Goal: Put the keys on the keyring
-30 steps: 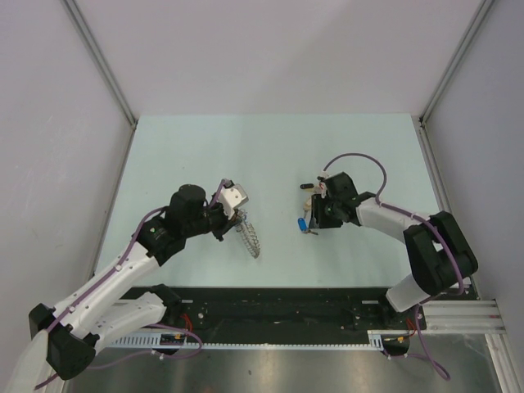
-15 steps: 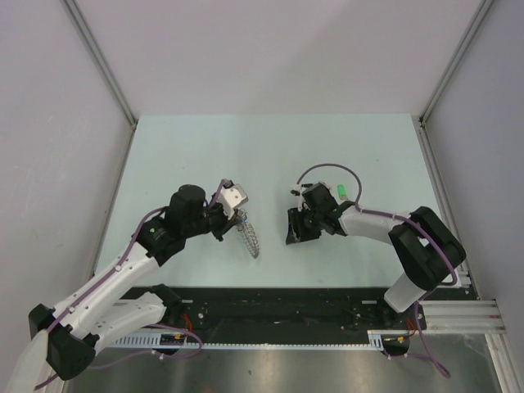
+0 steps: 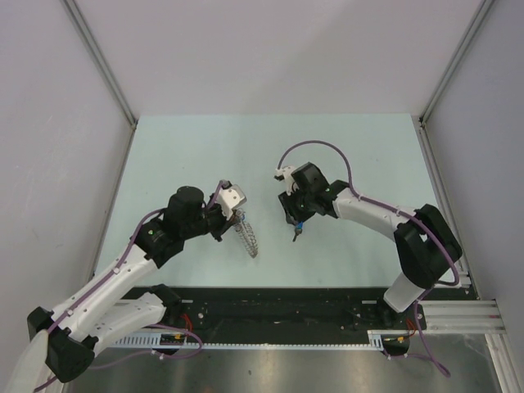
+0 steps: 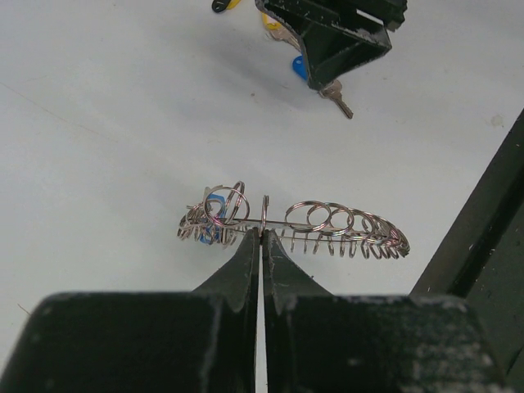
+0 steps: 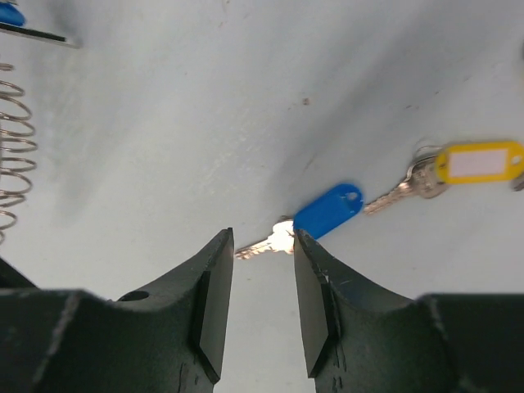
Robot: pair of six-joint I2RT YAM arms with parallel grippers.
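My left gripper point(image 4: 263, 233) is shut on the keyring point(image 4: 295, 225), a coiled grey wire ring held edge-up well above the table point(image 3: 247, 236). A blue-headed key point(image 4: 214, 209) hangs among its coils at the left end. My right gripper point(image 5: 264, 241) stands open over a loose blue key point(image 5: 327, 210). That key lies on the table, and its metal blade point(image 5: 266, 243) spans the gap just beyond the fingertips. A yellow key point(image 5: 479, 161) lies to the right of it. From above, the right gripper point(image 3: 292, 219) is a short way right of the ring.
The pale green table point(image 3: 196, 155) is walled at the back and both sides. A black rail point(image 3: 278, 307) runs along the near edge by the arm bases. The right arm's purple cable point(image 3: 315, 147) loops above its wrist.
The right arm has swung left toward the ring and now points down over the blue key. Its jaws have narrowed a little. The left arm and the ring have stayed put.
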